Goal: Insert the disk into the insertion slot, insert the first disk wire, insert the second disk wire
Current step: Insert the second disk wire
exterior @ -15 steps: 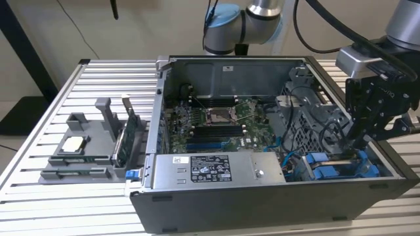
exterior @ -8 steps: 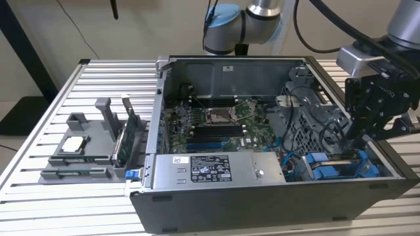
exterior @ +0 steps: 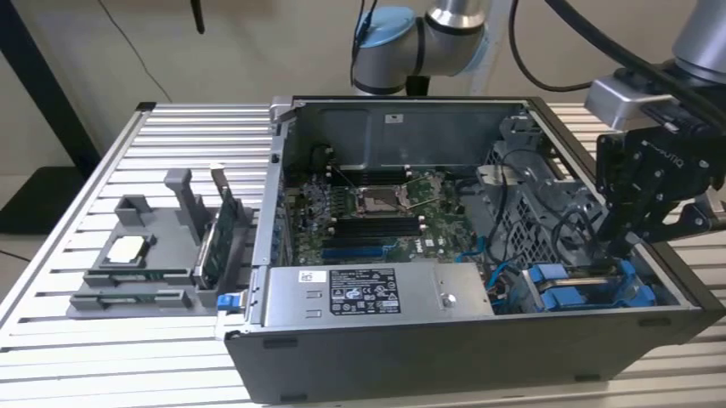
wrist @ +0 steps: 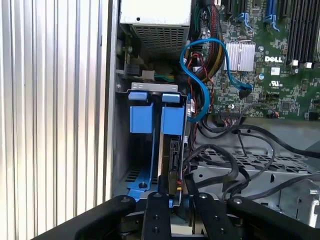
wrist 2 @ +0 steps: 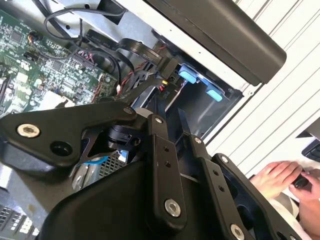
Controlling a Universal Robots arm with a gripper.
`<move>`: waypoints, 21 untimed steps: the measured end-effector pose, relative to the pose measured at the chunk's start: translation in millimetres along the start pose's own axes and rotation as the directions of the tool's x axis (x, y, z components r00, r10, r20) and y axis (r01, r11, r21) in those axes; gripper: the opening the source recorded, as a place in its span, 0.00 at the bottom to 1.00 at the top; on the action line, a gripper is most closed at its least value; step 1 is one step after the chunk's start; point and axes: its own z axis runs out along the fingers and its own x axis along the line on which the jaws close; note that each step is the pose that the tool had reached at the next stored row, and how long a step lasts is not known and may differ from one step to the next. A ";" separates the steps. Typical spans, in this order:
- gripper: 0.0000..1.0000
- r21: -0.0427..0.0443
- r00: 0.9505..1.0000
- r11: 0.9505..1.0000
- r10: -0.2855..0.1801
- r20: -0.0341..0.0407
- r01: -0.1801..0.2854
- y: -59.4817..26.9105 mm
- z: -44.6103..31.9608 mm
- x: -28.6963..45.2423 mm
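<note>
The disk (wrist: 173, 152) stands on edge in the insertion slot (wrist: 122, 150), its blue carrier tab (wrist: 173, 120) at the far end. A second blue carrier (wrist: 141, 117) sits in the bay beside it. In the exterior view the blue carriers (exterior: 573, 293) show in the drive cage (exterior: 672, 293) at the case's front corner on the exterior view's right. My gripper (exterior: 621, 251) reaches down into that cage. In both wrist views its fingers stand close together around a black wire connector (wrist: 177, 186) with red and yellow leads (wrist 2: 163, 80), right at the disk's near end.
The grey power-supply box (exterior: 375, 289) lies along the case front, with the motherboard (exterior: 375, 212) behind it. A blue cable (wrist: 200, 90) and black cable loops (wrist: 235, 150) hang beside the cage. A grey parts tray (exterior: 148, 255) sits at the exterior view's left. A person's hand (wrist 2: 280, 177) rests outside the case.
</note>
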 end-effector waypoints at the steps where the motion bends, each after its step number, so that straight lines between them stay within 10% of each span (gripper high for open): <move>1: 0.26 -0.001 1.000 1.000 0.000 0.000 0.000 -0.2 0.0 0.0; 21: 0.26 -0.013 1.000 1.000 -0.001 0.001 0.001 -9.5 -7.2 0.4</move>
